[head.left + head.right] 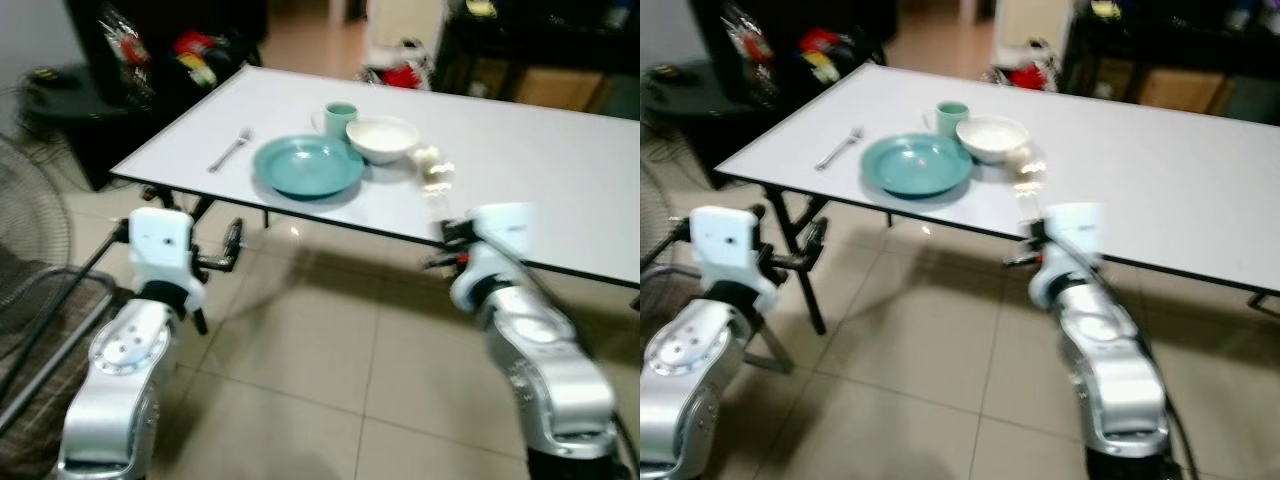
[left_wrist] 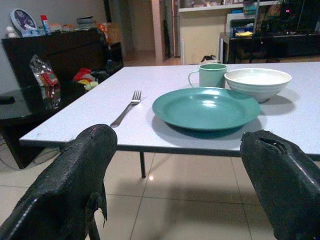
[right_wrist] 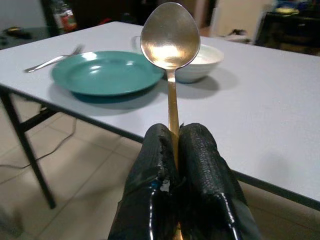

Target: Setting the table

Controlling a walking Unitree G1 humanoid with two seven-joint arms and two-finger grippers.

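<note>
Spoon [image 3: 170,42] pinched in right gripper [image 3: 175,150] fingers; left gripper [image 2: 175,165] fingers wide apart, empty.

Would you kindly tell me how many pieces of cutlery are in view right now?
2: a fork lying on the white table left of the teal plate, and a spoon clamped upright in the right pincer.

Both eye views are motion-blurred; wrist views are sharper, with glare on the spoon [image 3: 170,36] bowl above the right gripper [image 3: 176,145].

Two rounded silver arms with white boxy wrist housings, each hand [image 3: 175,150] of two textured black fingers [image 2: 75,185]
</note>
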